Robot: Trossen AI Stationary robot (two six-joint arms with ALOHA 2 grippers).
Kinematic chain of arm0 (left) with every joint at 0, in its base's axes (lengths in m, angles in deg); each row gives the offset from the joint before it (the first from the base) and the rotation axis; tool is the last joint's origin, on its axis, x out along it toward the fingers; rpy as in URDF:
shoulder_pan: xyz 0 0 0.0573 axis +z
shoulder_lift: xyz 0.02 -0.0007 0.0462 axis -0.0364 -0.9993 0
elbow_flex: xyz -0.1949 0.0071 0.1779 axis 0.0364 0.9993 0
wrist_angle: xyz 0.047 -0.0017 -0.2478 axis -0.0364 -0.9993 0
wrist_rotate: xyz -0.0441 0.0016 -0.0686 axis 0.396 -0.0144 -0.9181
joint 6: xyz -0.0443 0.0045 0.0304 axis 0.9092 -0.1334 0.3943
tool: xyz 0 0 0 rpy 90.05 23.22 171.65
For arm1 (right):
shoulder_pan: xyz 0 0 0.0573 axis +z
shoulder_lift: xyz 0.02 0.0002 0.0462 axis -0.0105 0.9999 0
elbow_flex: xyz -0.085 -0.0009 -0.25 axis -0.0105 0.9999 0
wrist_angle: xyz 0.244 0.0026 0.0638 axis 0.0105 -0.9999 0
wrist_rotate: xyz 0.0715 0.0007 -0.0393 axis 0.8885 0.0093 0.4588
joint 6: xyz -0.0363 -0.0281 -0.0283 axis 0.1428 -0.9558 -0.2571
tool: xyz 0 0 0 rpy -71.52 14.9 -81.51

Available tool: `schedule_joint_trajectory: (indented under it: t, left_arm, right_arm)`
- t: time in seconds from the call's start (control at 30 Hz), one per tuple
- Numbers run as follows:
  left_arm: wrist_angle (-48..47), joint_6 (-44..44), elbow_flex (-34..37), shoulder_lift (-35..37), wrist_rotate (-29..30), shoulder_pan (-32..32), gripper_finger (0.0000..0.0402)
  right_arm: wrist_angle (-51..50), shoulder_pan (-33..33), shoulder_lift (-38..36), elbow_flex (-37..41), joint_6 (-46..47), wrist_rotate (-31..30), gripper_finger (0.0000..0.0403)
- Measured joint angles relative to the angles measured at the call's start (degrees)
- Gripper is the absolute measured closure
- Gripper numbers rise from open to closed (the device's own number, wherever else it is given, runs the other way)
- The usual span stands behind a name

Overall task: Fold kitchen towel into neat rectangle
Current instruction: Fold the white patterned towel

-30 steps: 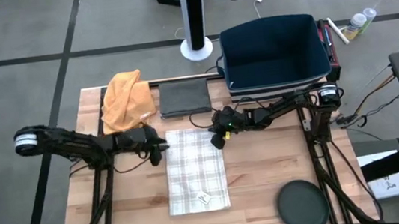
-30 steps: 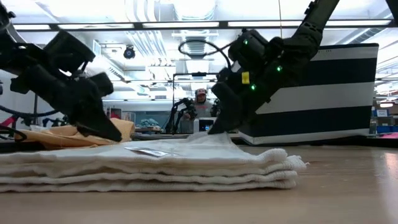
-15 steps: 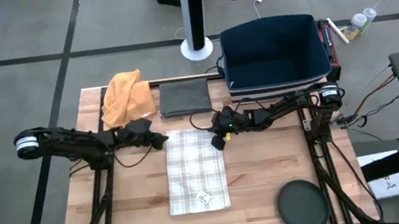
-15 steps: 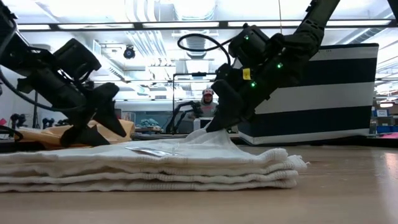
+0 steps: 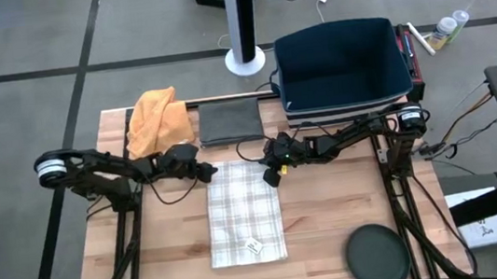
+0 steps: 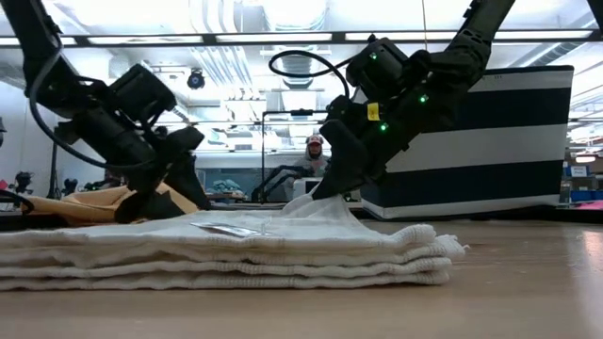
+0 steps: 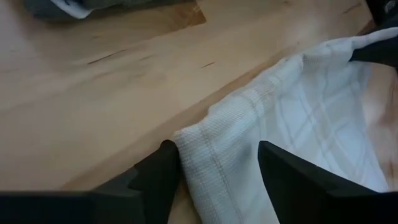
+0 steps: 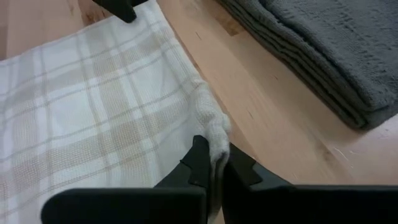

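The kitchen towel (image 5: 243, 210), white with beige checks, lies folded into a long strip in several layers (image 6: 226, 254) mid-table. My left gripper (image 5: 209, 172) is open at its far left corner (image 7: 205, 146), with one finger on either side of that corner. My right gripper (image 5: 269, 175) is shut on the far right corner. My left gripper's fingers (image 7: 163, 168) flank the towel's far left corner; whether they touch it, I cannot tell. My right gripper pinches the towel's far right corner (image 8: 214, 127) between its two fingers, slanting down from the table's right. The corner is bunched and raised a little (image 6: 316, 202); the rest of the towel lies flat.
An orange cloth (image 5: 155, 122) and a folded dark grey towel (image 5: 230, 121) lie at the far edge, behind the checked towel. A navy bin (image 5: 341, 63) stands far right, and a dark round disc (image 5: 379, 256) lies near right. The towel bears a small label (image 5: 253, 245).
My left gripper has moved toward the table's right, up to the towel's far left corner. It has rolled about its own axis, and its fingers have spread open. The towel and my right gripper have stayed where they were.
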Motion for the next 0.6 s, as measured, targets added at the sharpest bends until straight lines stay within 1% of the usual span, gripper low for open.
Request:
schedule_joint_trajectory:
  t: [0.23, 0.33, 0.5, 0.6]
  left_arm:
    - [-2.63, -2.35, -0.53, -0.27, -2.82, 3.22, 0.0218]
    - [-3.00, -4.11, -0.56, -0.27, -4.97, 4.78, 0.0226]
    - [-3.38, -5.01, -0.51, -0.31, -7.36, 6.41, 0.0226]
    - [-3.96, -2.95, -0.51, -0.31, -7.98, 7.16, 0.0222]
  right_arm:
    - [-0.08, 0.00, -0.02, -0.04, -0.02, 0.22, 0.0395]
    - [-0.57, 0.00, -0.02, -0.07, -0.02, 0.20, 0.0394]
    - [-1.04, 0.00, -0.02, -0.07, -0.03, 0.22, 0.0394]
    - [-1.04, 0.00, -0.02, -0.07, -0.04, 0.22, 0.0394]
